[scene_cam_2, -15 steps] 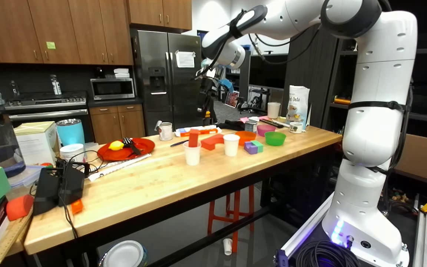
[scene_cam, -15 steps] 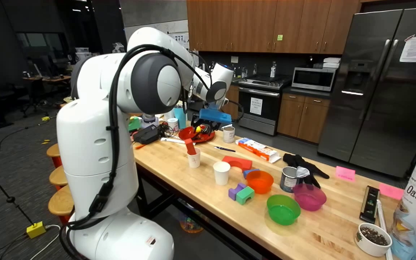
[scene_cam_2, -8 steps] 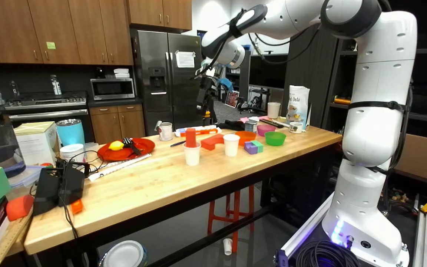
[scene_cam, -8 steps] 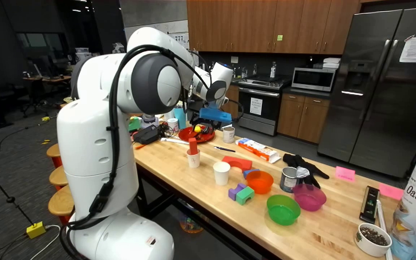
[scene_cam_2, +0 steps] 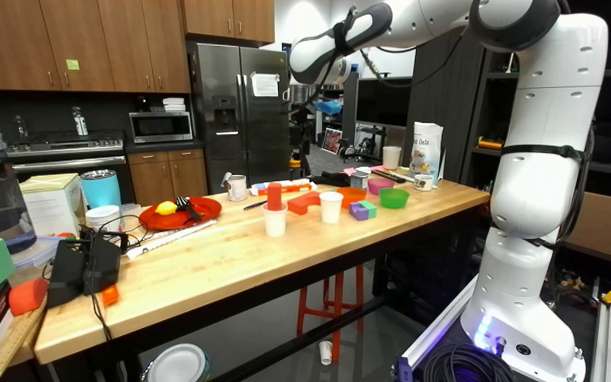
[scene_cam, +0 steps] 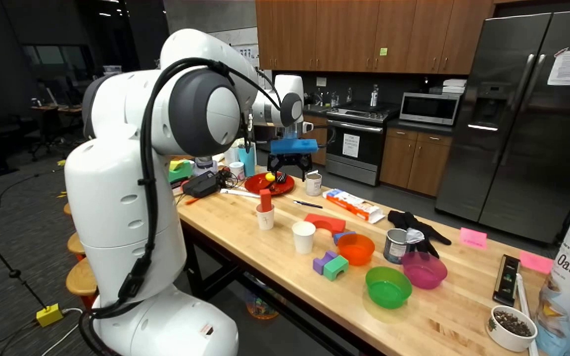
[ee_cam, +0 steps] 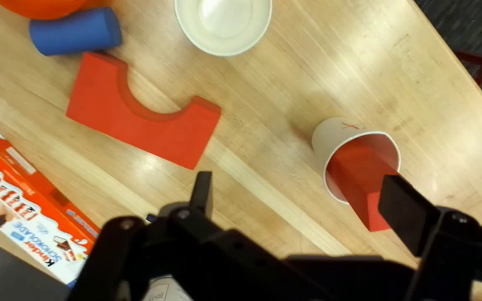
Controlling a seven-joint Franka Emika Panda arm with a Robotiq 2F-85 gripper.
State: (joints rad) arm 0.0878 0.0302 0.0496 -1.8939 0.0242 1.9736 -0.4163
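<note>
In the wrist view, see the end effector [ee_cam: 297, 176] spread apart, hiding most of a tin [ee_cam: 167, 290] and, in the paper cup [ee_cam: 330, 140] lower down, part of the red block [ee_cam: 362, 177].

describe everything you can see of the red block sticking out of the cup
The red block is long and square-edged, with flat, smooth-looking faces, perhaps foam or painted wood. In both exterior views it stands nearly upright inside a white cup on the wooden table, its upper part above the rim, its lower end hidden. Only the cup appears to touch it; the open gripper hangs above, apart.
</note>
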